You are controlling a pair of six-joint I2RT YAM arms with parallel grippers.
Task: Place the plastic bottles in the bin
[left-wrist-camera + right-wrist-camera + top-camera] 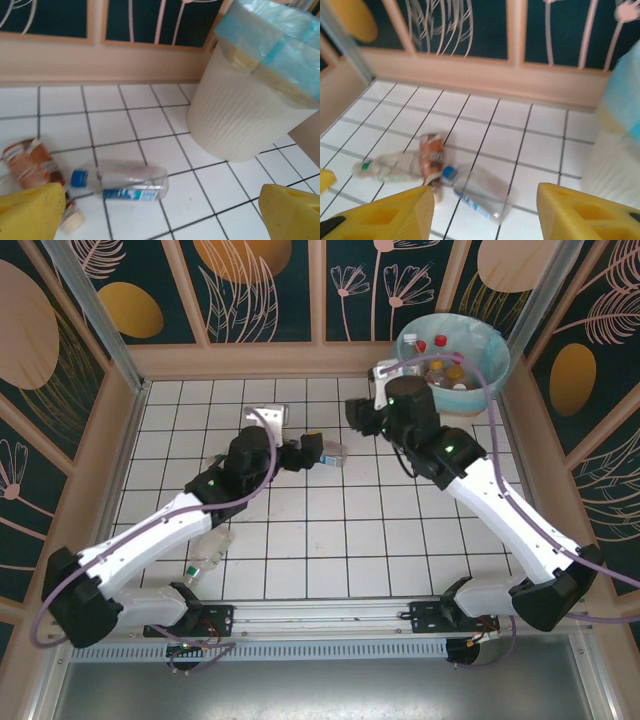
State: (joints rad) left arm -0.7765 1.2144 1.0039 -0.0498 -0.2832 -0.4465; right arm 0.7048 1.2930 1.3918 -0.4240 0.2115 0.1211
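Two robot arms reach from the bottom of the overhead frame toward the middle of a white, black-gridded tabletop (330, 540). At upper right stands the bin (500, 345), a round cream bucket lined with a light blue bag. Several plastic bottles (440, 365) with red and orange tops already lie inside it.

The right end effector (485, 215) hangs just left of the bin in the overhead view. In its wrist view the yellow fingers (590, 210) sit about half open at the bottom, holding nothing. The left end effector (160, 215) is spread wide, one finger at lower left and one at lower right, also empty.

In the left wrist view the ribbed bin rises at upper right. A clear blue-capped bottle (125, 182) lies on its side at lower centre, cap to the left, well apart from the bin. A crumpled brown-labelled bottle (30, 162) lies at the left edge, just beside it, with a small whitish cap (73, 220) below.

The right wrist view shows those two bottles at lower centre, with a green-capped bottle (385, 167) touching the left side of the brown-labelled one. Overhead, a pale bottle (210, 552) lies at lower left against the left arm.
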